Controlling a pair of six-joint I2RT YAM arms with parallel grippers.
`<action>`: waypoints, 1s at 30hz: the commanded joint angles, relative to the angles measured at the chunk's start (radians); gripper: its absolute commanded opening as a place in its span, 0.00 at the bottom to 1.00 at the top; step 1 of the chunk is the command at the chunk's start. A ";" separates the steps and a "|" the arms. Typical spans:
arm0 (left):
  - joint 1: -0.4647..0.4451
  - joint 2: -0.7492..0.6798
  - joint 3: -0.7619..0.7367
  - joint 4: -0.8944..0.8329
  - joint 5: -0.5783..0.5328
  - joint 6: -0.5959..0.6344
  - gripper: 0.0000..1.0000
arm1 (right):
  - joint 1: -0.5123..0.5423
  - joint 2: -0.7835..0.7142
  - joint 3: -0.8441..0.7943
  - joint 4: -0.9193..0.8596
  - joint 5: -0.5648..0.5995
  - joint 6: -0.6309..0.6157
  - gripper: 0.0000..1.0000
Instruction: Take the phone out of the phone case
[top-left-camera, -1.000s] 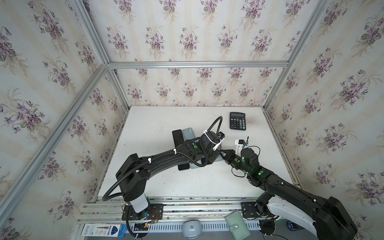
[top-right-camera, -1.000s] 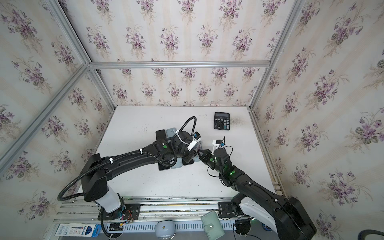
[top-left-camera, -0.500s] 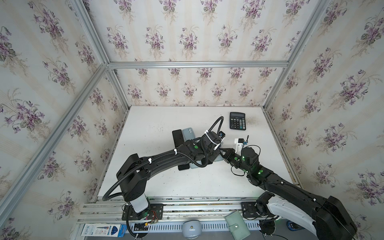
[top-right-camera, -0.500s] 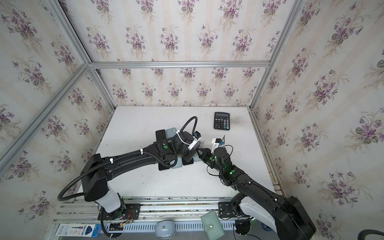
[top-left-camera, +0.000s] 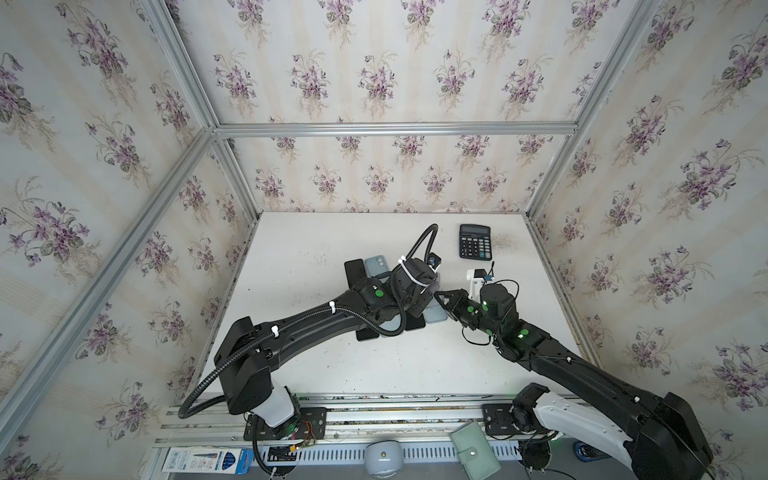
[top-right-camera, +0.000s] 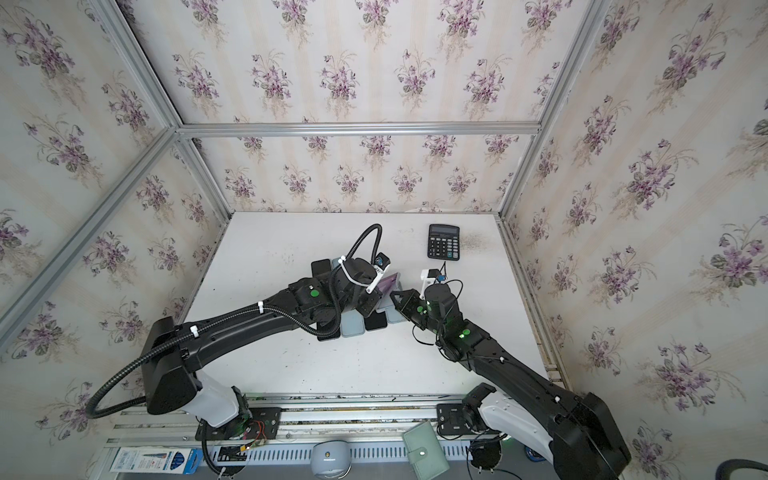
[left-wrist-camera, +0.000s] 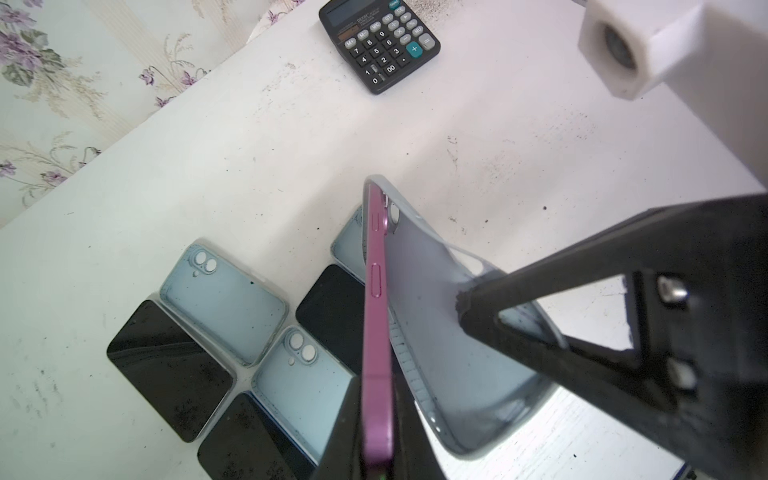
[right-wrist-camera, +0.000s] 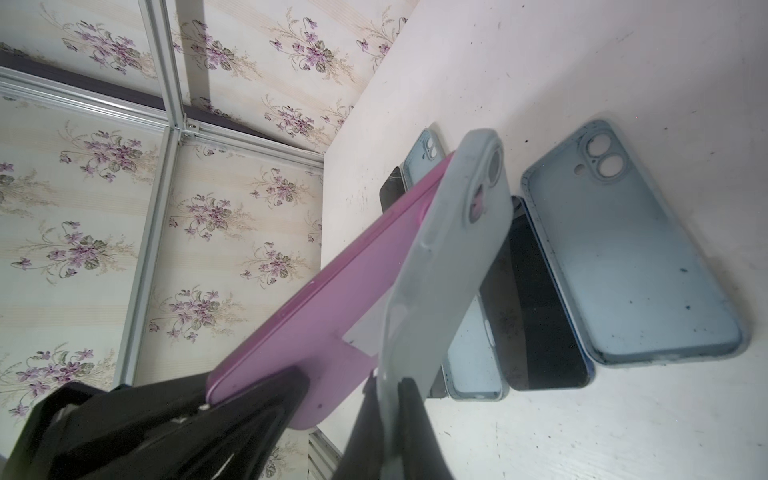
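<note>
room: walls (top-left-camera: 374, 75) papered with purple flowers are seen on three sides, joined by an aluminium frame (top-left-camera: 395, 129).
surface: a white table (top-left-camera: 291, 257), speckled with dark marks, is shown in both top views.
left edge: bare tabletop is left between the left wall and the loose items.
loose items: empty cases (left-wrist-camera: 224, 303) and dark phones (left-wrist-camera: 166, 370) are laid flat, side by side, at mid-table.
left gripper (left-wrist-camera: 376, 424): closed tight on one end of the phone.
phone (left-wrist-camera: 376, 332): pink, held tilted above the loose items; its camera end is seated in the phone case.
phone case (left-wrist-camera: 436, 332): pale grey, peeled away from the phone at the gripped end.
right gripper (right-wrist-camera: 388, 395): clamped on the case's free end.
calculator (top-left-camera: 475, 242): set near the far right corner, apart from both grippers.
right and front edges: bare tabletop is seen beside the right arm and along the front.
</note>
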 joint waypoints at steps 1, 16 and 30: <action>-0.002 -0.023 0.001 0.037 -0.062 -0.005 0.09 | -0.012 -0.004 0.029 -0.105 0.011 -0.028 0.00; -0.002 0.105 0.152 -0.166 -0.318 0.092 0.08 | -0.284 0.091 0.165 -0.249 -0.138 -0.161 0.00; -0.001 0.509 0.451 -0.298 -0.513 0.219 0.07 | -0.408 0.412 0.372 -0.222 -0.295 -0.295 0.00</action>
